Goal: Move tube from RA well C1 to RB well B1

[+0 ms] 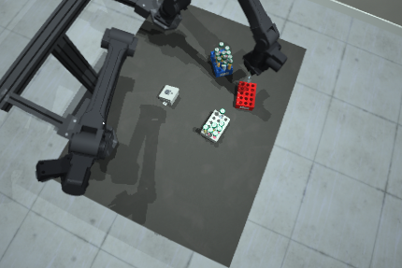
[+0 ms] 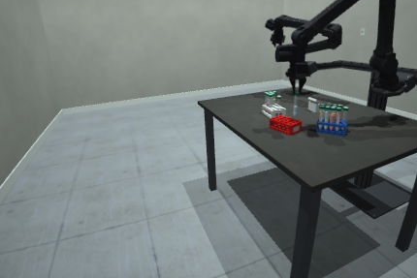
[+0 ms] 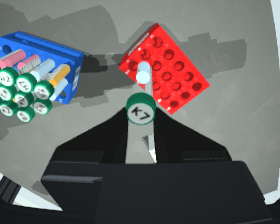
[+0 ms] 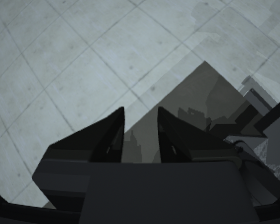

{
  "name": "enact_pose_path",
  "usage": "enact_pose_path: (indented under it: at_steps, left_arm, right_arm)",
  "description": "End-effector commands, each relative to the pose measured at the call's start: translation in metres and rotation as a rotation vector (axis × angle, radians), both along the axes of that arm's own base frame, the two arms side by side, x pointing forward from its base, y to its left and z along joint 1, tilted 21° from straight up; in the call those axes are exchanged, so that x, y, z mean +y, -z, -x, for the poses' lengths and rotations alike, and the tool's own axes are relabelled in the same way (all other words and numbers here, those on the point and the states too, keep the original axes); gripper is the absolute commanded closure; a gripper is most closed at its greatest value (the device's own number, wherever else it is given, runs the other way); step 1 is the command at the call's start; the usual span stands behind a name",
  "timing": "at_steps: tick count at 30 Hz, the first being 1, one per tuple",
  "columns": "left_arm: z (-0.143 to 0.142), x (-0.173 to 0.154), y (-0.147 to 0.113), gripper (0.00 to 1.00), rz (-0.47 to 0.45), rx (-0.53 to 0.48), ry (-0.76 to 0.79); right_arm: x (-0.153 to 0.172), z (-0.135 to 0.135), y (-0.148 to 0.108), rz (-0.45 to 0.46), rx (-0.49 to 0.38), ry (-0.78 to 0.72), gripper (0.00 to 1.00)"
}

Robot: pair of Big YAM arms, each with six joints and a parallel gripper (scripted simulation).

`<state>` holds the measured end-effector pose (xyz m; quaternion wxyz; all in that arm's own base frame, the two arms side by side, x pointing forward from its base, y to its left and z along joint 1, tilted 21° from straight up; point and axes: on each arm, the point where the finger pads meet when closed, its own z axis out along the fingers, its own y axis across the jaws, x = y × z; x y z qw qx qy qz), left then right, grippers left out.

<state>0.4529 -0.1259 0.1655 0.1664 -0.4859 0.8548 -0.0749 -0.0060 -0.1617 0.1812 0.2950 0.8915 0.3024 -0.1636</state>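
Your left pincer (image 1: 250, 74) (image 2: 298, 91) (image 3: 140, 113) clamps tube K7 (image 1: 249, 79) (image 2: 296, 106) (image 3: 140, 106); its camera shows the red rack (image 1: 246, 95) (image 2: 285, 125) (image 3: 163, 71) at one o'clock. Your right pincer (image 1: 109, 145) (image 2: 274, 43) (image 4: 141, 113) stands apart.

Toward the worktop's (image 1: 187, 208) (image 2: 242, 124) left-arm side edge, upright tubes in the blue rack (image 1: 222, 72) (image 2: 334, 129) (image 3: 75, 65) are blocking low passage. The red rack (image 1: 246, 97) (image 2: 285, 125) (image 3: 167, 70) is standing nearer the far edge, leaving a strip between. A lane is opening between the white rack (image 1: 225, 122) (image 2: 273, 111) and the button box (image 1: 168, 94) (image 2: 312, 105), which is sitting closer to the base-side edge.
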Motion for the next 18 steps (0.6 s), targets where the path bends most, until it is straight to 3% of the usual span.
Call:
enact_pose_path:
  at_steps: [1,18]
  left_arm:
    - [0.007,-0.008,-0.01,1.0,0.012,-0.034,0.004]
    - [0.029,-0.015,-0.001,1.0,0.013,-0.032,0.004]
  right_arm:
    - [-0.002,-0.001,-0.016,0.033,-0.008,0.0,0.7]
    - [-0.002,-0.001,-0.016,0.033,-0.008,0.0,0.7]
